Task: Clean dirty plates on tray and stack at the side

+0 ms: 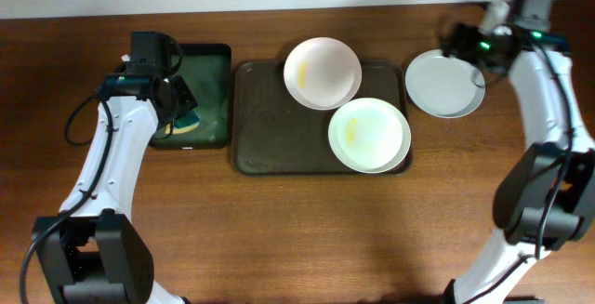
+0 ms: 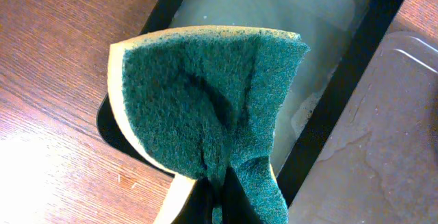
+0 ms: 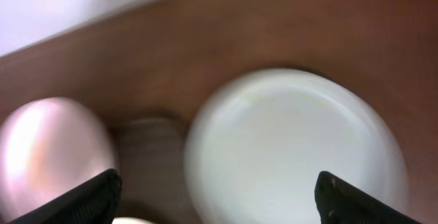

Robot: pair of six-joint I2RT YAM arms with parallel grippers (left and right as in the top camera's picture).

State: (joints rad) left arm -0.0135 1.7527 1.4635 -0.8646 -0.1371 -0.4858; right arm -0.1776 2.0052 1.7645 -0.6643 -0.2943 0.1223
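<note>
The dark brown tray lies mid-table. Two white plates sit on it: one at its far edge and one at its near right with yellowish smears. A third white plate lies on the table right of the tray; it shows in the blurred right wrist view. My right gripper is open and empty above that plate's far left side. My left gripper is shut on a green and yellow sponge, held over the near left corner of the black-green bin.
The black-green bin stands left of the tray and holds a thin layer of liquid. The tray's left edge shows in the left wrist view. Bare wooden table surrounds everything, with a white wall edge at the back.
</note>
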